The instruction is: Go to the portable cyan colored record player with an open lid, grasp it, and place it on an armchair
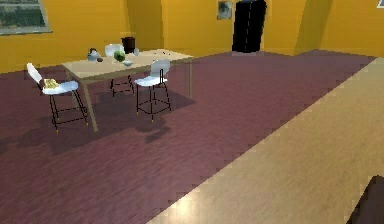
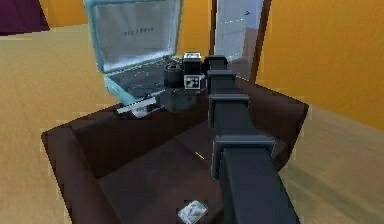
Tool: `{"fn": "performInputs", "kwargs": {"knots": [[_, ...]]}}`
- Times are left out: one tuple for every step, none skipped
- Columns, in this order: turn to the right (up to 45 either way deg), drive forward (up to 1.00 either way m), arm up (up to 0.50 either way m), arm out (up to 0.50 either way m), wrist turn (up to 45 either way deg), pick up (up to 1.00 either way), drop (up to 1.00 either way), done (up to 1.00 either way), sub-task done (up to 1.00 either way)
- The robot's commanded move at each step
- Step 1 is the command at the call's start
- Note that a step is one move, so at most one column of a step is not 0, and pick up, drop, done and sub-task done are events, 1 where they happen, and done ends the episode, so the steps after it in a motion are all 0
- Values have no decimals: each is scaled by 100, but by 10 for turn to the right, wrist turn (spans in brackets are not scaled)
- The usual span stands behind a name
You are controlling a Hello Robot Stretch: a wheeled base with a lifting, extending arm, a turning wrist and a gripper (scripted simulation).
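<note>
The cyan record player shows in the arm side view's upper left, its lid open and upright. It hangs at the far end of my gripper, just above the far rim of a dark brown armchair; the gripper holds it. My arm, a dark bar, reaches out over the armchair's seat from the bottom edge. Two white marked squares sit at the wrist.
A small grey thing lies on the armchair's near part. Behind the chair stands a door with a glass pane in an orange wall. In the forward view a wooden table with white chairs stands at the left, beyond open purple floor.
</note>
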Motion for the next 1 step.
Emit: {"fn": "performInputs", "kwargs": {"knots": [[0,0,0,0,-450,0,0,0,0]]}}
